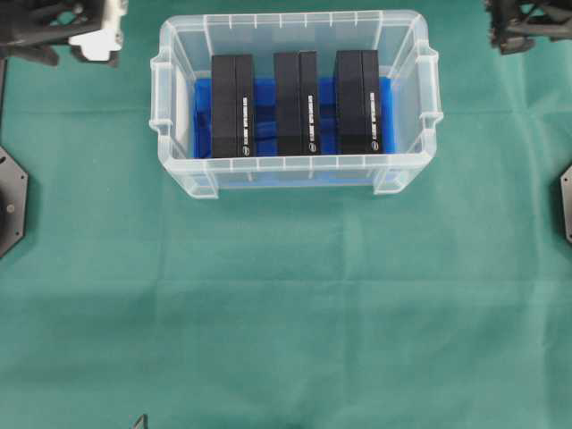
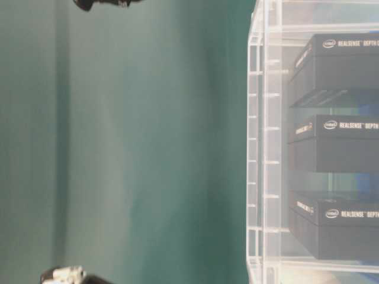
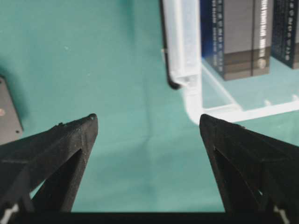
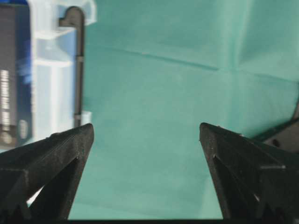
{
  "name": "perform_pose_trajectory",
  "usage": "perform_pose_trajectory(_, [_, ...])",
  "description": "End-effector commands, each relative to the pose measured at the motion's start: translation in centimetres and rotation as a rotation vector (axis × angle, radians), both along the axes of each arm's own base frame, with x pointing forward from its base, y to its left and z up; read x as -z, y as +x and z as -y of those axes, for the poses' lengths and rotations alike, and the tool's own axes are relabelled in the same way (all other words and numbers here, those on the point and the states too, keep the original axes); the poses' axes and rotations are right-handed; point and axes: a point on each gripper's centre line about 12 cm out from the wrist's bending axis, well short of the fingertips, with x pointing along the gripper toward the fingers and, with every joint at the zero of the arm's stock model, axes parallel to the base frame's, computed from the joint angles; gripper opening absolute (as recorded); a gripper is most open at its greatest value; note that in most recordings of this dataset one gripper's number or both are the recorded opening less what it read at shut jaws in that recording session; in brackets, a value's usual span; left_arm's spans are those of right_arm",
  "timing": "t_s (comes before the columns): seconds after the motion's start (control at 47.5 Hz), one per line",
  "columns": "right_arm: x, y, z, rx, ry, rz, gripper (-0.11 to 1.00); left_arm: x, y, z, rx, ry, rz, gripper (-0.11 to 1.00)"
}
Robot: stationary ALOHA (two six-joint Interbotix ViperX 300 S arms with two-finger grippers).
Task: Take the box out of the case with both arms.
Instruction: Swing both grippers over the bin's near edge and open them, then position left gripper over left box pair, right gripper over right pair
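The clear case [image 1: 295, 165] stands at the back middle of the green cloth, with a blue sheet on its floor. Three black boxes stand on edge inside it: left [image 1: 234, 105], middle [image 1: 297, 103] and right [image 1: 358, 101]. The left arm [image 1: 54, 27], with white blocks at its end, is at the far left corner, apart from the case. The right arm [image 1: 527, 27] is at the far right corner. My left gripper [image 3: 148, 119] is open over bare cloth, the case corner [image 3: 187, 70] ahead to its right. My right gripper [image 4: 145, 126] is open and empty, the case [image 4: 51, 70] to its left.
Green cloth [image 1: 286, 313] covers the table in front of the case. Black base plates sit at the left edge [image 1: 11, 201] and the right edge [image 1: 565, 201]. The table-level view shows the case wall [image 2: 263, 148] with the boxes [image 2: 337, 142] behind it.
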Motion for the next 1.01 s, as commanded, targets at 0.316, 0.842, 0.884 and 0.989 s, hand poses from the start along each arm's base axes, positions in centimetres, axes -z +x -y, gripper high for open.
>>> perform_pose_trajectory(0.316, [-1.1,6.5,0.1,-0.073,-0.016,0.052,0.96,-1.1,5.7,-0.4,0.051,0.009,0.008,0.86])
perform_pose_trajectory(0.842, [-1.8,12.7,0.1,-0.135,-0.033,0.094,0.96,-1.1,12.6,-0.8,0.101,0.028,0.041,0.86])
perform_pose_trajectory(0.884, [-1.9,12.9,0.1,-0.137,-0.032,0.098,0.96,-1.1,12.9,-0.9,0.103,0.029,0.04,0.86])
perform_pose_trajectory(0.989, [-1.9,13.7,0.0,-0.145,-0.033,0.101,0.96,-1.0,13.5,-1.0,0.107,0.031,0.041,0.86])
